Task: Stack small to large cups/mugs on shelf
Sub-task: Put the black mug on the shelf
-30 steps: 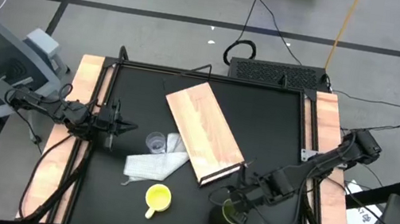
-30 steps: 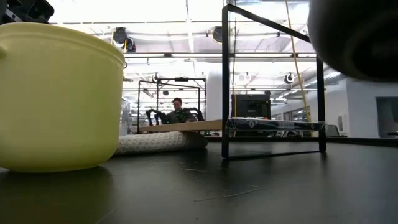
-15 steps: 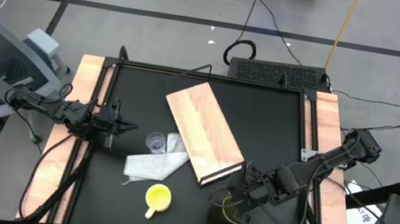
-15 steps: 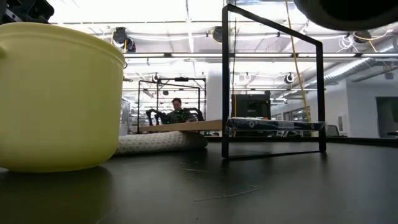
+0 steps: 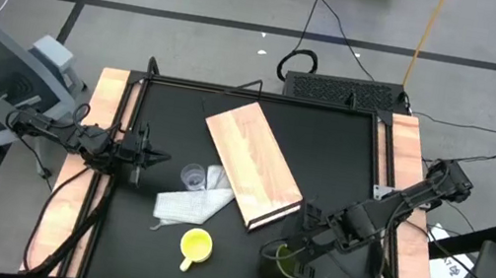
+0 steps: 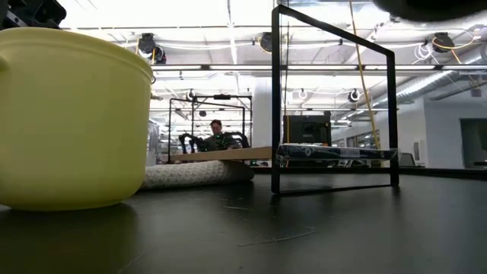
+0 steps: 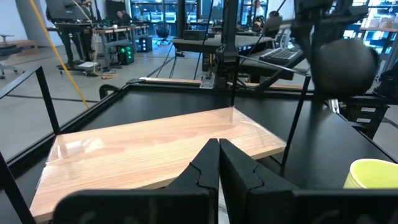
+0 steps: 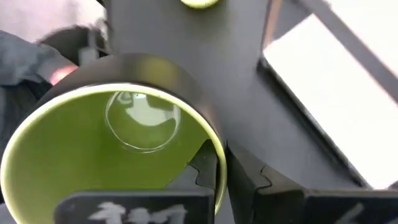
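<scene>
The dark olive-green mug (image 5: 281,265), bright green inside (image 8: 112,155), hangs above the table's near right part with my right gripper (image 5: 295,258) shut on it. Only its underside (image 6: 434,6) shows at the top of the low view. The yellow mug (image 5: 196,245) stands on its base near the front edge. The clear cup (image 5: 192,177) stands by the shelf's left side. The shelf (image 5: 253,164), a light-wood board, lies flat at the table's middle. My left gripper (image 5: 155,155) waits shut at the table's left edge, pointing level at the shelf (image 7: 155,149). My right gripper pinches the green mug's wall at the rim (image 8: 217,155), one finger (image 8: 204,167) inside the mug and one (image 8: 249,180) outside. The fingers slant down onto it from the table's right side. The mug hangs lifted clear of the table.
A crumpled white cloth (image 5: 190,204) lies between the clear cup and the yellow mug, against the shelf's left edge. A thin black frame (image 6: 275,99) runs around the table. Wooden strips (image 5: 99,135) line both sides. A person (image 6: 217,135) sits far off in the room.
My right gripper has risen with the green mug and rolled its wrist. The mug, low over the table a second ago, has climbed almost out of the top of the low view. Everything else has kept still.
</scene>
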`<state>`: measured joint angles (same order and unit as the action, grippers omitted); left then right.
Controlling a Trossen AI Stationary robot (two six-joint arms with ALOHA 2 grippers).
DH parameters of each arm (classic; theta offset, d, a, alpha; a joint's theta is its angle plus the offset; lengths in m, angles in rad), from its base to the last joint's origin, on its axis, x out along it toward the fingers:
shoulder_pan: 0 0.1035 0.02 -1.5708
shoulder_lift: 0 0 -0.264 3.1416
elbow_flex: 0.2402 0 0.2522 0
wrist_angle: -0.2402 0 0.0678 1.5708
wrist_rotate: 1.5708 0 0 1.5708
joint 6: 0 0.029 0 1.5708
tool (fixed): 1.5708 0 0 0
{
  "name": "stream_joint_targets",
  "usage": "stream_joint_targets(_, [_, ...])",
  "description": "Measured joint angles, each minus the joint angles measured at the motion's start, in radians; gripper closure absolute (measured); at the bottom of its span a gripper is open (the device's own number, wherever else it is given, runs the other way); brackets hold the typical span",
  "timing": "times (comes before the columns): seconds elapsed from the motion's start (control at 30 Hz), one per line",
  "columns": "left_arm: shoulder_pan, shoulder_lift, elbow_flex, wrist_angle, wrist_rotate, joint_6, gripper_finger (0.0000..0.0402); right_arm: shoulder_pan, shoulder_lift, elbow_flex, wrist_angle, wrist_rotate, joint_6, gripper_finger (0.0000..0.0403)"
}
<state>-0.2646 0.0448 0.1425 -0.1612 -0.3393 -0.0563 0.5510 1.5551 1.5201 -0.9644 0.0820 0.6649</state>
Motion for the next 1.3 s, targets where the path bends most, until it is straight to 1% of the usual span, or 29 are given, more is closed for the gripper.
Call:
stream_joint_targets(0.13, [0.0,0.0,0.0,0.0,0.0,0.0,0.0392,-0.001,0.0,0.071,-0.046,0.034,-0.036,0.0397])
stream_joint_targets(0.23, [0.0,0.0,0.0,0.0,0.0,0.0,0.0392,-0.018,0.0,0.108,-0.062,0.029,-0.065,0.0397])
stream_joint_targets(0.53, [0.0,0.0,0.0,0.0,0.0,0.0,0.0392,-0.126,0.0,0.171,-0.095,0.025,-0.132,0.0397])
stream_joint_targets(0.63, [0.0,0.0,0.0,0.0,0.0,0.0,0.0392,-0.161,0.0,0.202,-0.133,0.024,-0.146,0.0397])
stream_joint_targets(0.9, [0.0,0.001,0.0,0.0,0.0,0.0,0.0392,-0.221,0.002,0.287,-0.14,0.022,-0.205,0.0397])
stream_joint_targets(1.07, [0.0,0.001,0.0,0.0,0.0,0.0,0.0392,-0.262,0.064,0.378,-0.18,0.02,-0.238,0.0397])
stream_joint_targets(1.3, [0.0,0.001,0.0,0.0,0.0,0.0,0.0392,-0.315,0.236,0.621,-0.348,0.018,-0.293,0.0397])
